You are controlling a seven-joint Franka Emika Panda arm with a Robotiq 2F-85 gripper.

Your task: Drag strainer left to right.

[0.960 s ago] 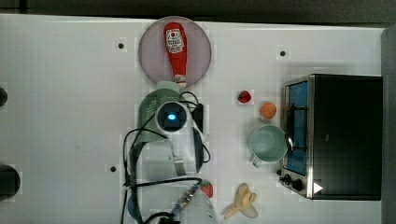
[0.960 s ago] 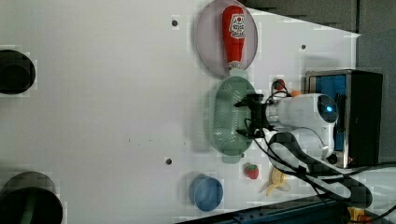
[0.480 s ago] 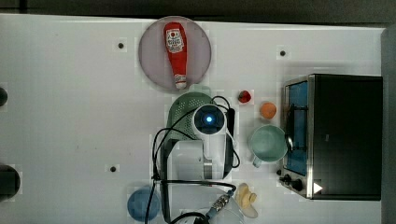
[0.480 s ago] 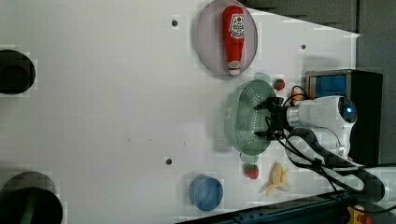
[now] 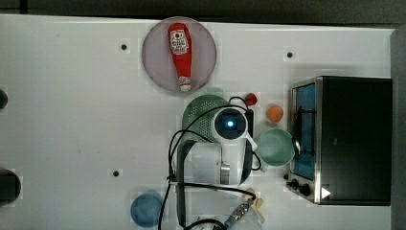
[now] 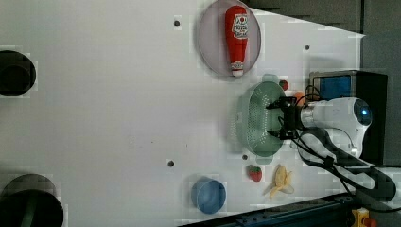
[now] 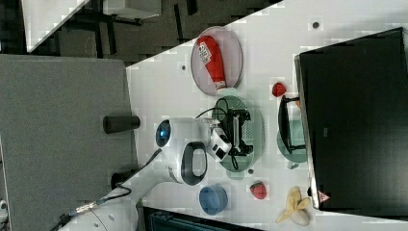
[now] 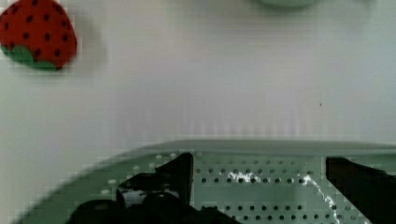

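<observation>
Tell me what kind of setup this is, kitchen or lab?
Most likely a lab tabletop staged as a toy kitchen: a white table with mounting holes, a black toaster oven, and toy food such as a ketchup bottle on a plate, a strawberry and a banana.
</observation>
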